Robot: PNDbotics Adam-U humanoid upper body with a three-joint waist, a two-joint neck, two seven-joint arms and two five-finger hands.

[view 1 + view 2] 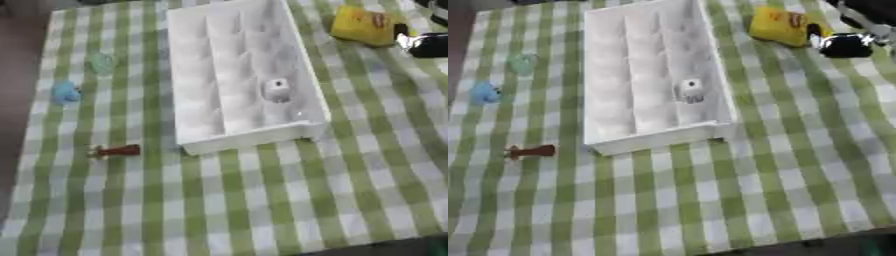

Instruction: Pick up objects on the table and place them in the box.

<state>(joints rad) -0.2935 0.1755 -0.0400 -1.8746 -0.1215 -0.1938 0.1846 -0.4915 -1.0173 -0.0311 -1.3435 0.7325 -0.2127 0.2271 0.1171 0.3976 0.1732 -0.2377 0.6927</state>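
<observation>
Box first: white shallow plastic box point(241, 75) w/ long divided lanes sits mid-table on the green-and-white checked cloth point(262, 200). 1 small white cube-like item point(277, 90) w/ a dark spot lies in its right lane, toward the near end.

Outside the box I see 4 things: yellow soft packet point(360, 25) at far right, small pale-green translucent piece point(102, 63) and small blue lump point(65, 92) at left, and a small red-brown stick-like piece point(118, 151) near the left front corner of the box.

My right hand point(846, 45), black w/ silver bits, is touching or just beside the packet's right edge; can't tell whether its fingers are curled or straight. Left hand isn't in either view.

I judge the step in hand is reaching for the yellow packet. Next move calls for getting fingers round it, lifting clear of the box wall, carrying left and dropping into a free lane.
</observation>
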